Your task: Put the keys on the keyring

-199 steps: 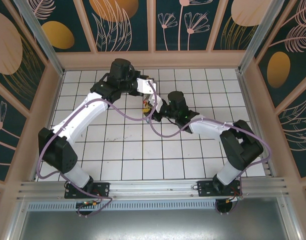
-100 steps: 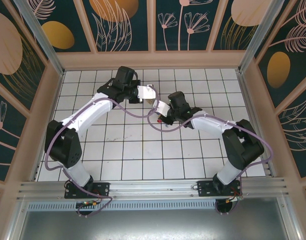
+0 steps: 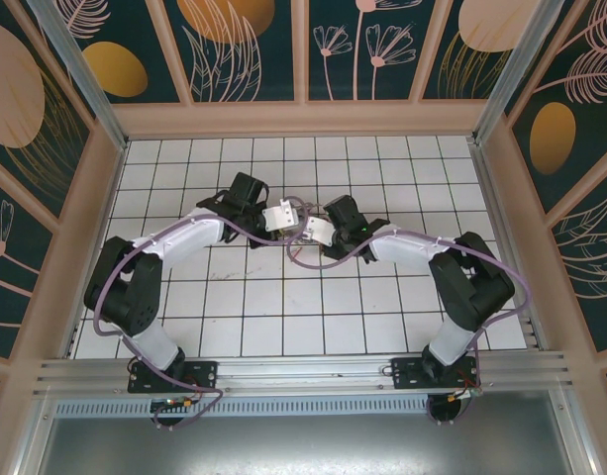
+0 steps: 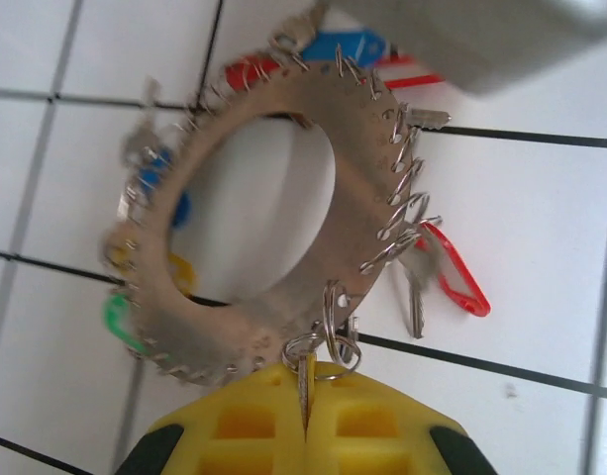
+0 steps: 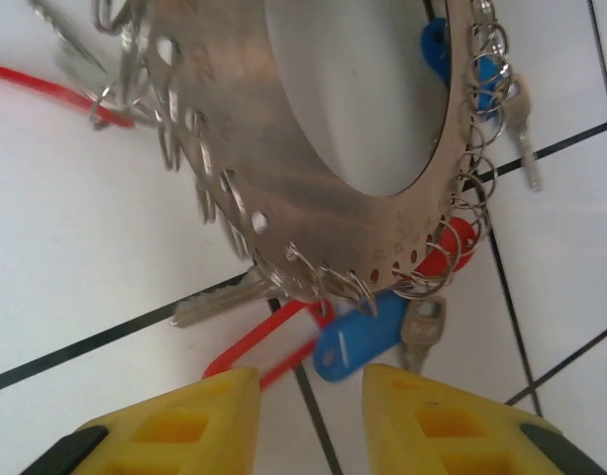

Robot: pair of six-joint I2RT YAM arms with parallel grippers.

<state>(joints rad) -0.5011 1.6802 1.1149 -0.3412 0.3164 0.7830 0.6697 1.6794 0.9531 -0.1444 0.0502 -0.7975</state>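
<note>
White left arm point(image 3: 184, 236) reaches inward, end effector point(image 4: 305, 401) pinching a key point(image 4: 302, 374).

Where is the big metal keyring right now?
Around the middle of the table: the left wrist view shows the keyring just beyond the left fingers, which pinch a key on its rim.

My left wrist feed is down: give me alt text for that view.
The left gripper, yellow-fingered, is shut on a silver key hanging from the keyring, a wide grey band against white tiles. More keys with red, blue, yellow and green tags hang round its rim.
</note>
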